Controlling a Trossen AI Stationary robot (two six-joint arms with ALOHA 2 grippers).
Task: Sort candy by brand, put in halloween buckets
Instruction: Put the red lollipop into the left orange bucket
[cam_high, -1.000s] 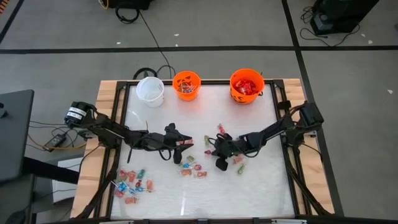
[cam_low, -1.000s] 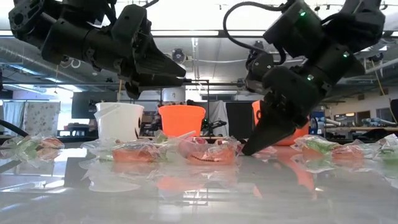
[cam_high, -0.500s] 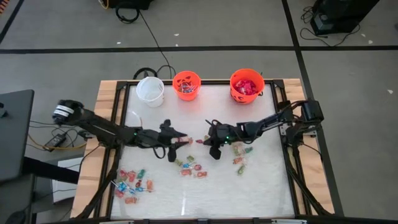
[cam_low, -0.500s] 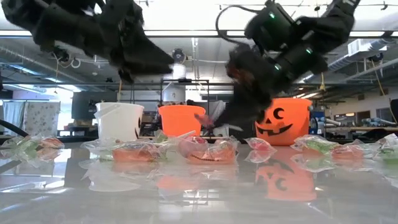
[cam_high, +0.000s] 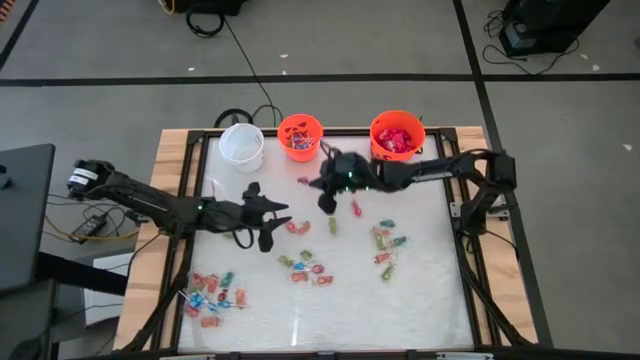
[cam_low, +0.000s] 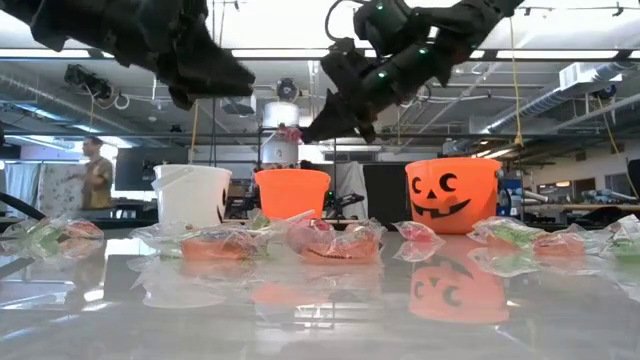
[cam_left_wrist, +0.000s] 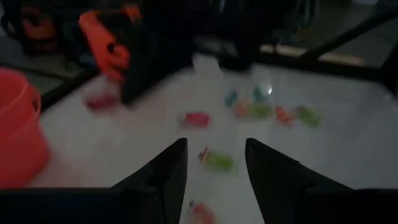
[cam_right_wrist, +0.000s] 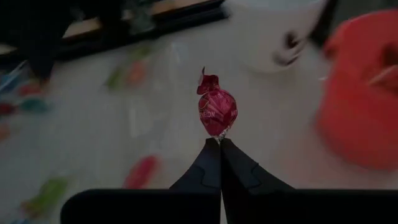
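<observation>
Left claw (cam_high: 283, 213), fingers spread and empty, hovers over the bench (cam_high: 430, 310) at about 9 o'clock. Right claw (cam_high: 303, 184), clenched on a red lollipop (cam_right_wrist: 216, 112), hangs near the small orange bucket (cam_high: 300, 136) at 12 o'clock. Loose candy (cam_high: 305, 268) lies mid-bench; the white bucket (cam_high: 241, 145) and large orange bucket (cam_high: 397, 137) flank the small one.
</observation>
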